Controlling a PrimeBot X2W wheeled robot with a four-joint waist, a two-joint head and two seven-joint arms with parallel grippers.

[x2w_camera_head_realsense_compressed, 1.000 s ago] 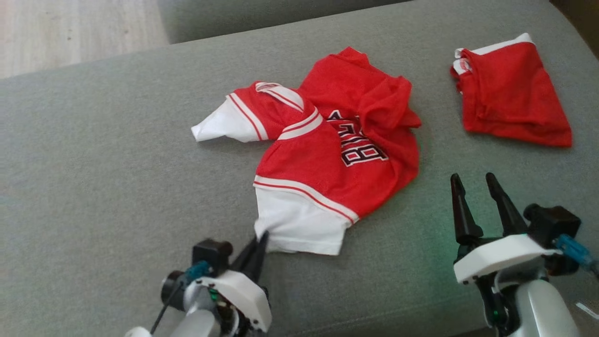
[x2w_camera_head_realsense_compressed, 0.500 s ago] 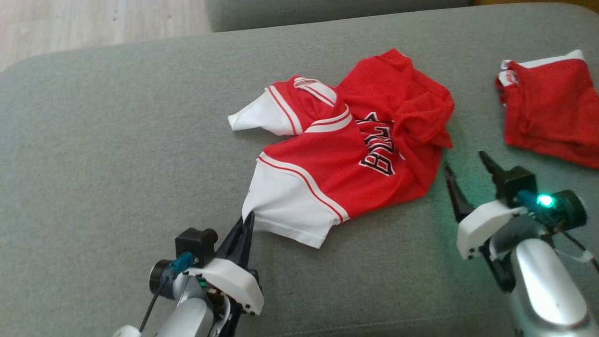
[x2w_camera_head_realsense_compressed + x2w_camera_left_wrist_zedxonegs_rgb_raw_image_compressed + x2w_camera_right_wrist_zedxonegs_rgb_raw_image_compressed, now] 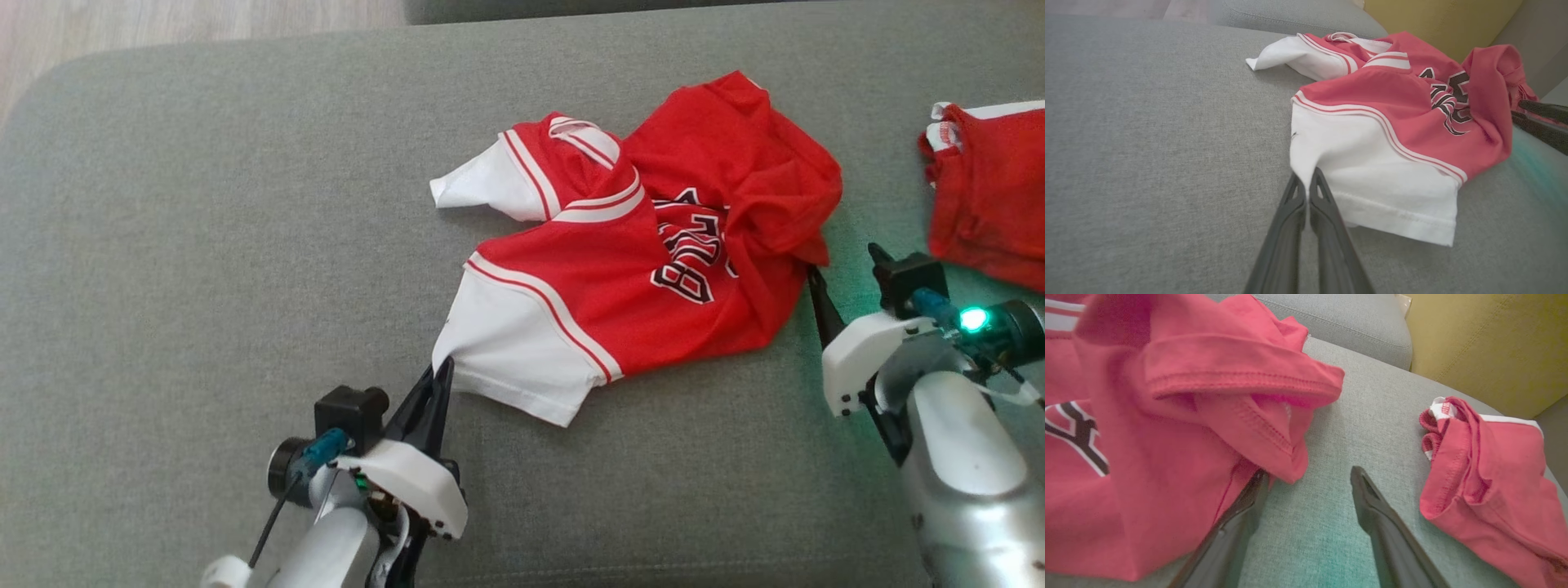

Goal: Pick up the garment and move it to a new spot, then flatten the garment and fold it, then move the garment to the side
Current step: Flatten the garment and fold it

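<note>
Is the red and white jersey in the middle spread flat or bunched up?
Bunched up. The jersey lies rumpled on the grey cushion, a red fold draped over part of its black lettering, sleeves askew.

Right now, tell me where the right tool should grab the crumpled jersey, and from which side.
Likely the folded red hem corner on the right of the jersey, coming low from the right. It juts out as a loose flap just ahead of the open right tool, opposite the white sleeve the left tool pinches.
</note>
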